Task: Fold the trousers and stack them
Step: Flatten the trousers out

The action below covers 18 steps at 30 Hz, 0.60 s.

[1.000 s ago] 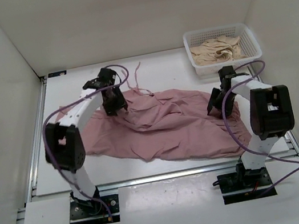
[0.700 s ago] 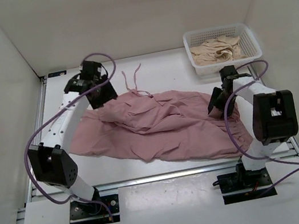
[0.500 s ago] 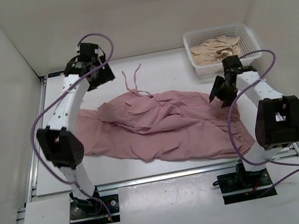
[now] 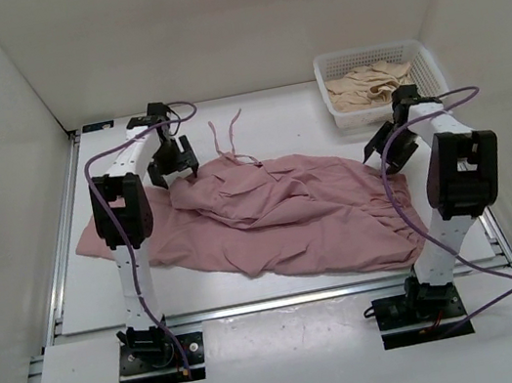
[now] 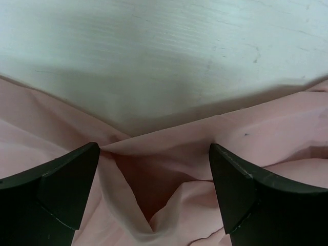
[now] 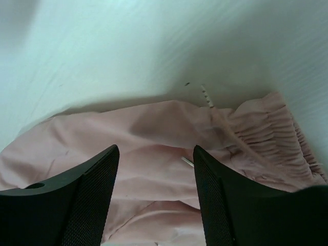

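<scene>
Trousers (image 4: 280,212): thin dusty-pink cloth, crumpled in soft folds, sprawled across mid worktop (image 4: 291,111). Drawstring (image 4: 226,135) trails toward the back. Left jaws spread wide over a creased fabric edge, gripping nothing. Right jaws apart above a ruched, gathered band, also empty.

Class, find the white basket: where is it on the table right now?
In the top view, the white basket, holding a beige garment, sits at the far right corner of the table, just beyond the right gripper and the pink trousers.
</scene>
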Available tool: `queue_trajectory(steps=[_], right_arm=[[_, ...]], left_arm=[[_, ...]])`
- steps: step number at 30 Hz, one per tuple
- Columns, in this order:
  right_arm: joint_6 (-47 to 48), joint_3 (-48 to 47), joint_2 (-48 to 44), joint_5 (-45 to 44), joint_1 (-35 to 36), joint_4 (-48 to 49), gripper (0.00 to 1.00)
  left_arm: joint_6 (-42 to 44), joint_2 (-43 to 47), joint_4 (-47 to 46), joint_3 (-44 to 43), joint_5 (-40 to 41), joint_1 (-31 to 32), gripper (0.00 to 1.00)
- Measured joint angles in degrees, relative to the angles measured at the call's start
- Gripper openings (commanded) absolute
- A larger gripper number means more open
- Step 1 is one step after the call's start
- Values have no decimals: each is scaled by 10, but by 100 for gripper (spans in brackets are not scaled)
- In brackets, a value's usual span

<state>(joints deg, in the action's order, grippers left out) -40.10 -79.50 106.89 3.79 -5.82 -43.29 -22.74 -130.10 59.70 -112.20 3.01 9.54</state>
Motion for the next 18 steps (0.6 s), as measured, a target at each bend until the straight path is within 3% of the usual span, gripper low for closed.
queue_trajectory(steps=[3, 4, 5, 8, 9, 10, 11, 18], right_arm=[[-21, 0, 30, 4, -6, -5, 62], [-28, 1, 37, 4, -7, -3, 60], [-34, 2, 41, 4, -9, -2, 59], [-47, 4, 44, -2, -11, 4, 37], [-49, 5, 45, -5, -12, 5, 16], [-50, 5, 46, -7, -12, 8, 5], [-52, 4, 49, -9, -12, 11, 0], [-52, 7, 31, -43, -13, 13, 0]], left_arm=[[7, 0, -3, 2, -20, 1, 85], [9, 0, -6, 5, -28, 4, 62], [10, 0, -9, 9, -36, 7, 48], [20, 0, -14, 15, -59, 11, 11], [21, 0, -14, 16, -65, 13, 11], [24, 0, -16, 16, -71, 14, 11], [25, 0, -16, 15, -78, 14, 11], [10, 17, -13, -21, -101, -16, 11]])
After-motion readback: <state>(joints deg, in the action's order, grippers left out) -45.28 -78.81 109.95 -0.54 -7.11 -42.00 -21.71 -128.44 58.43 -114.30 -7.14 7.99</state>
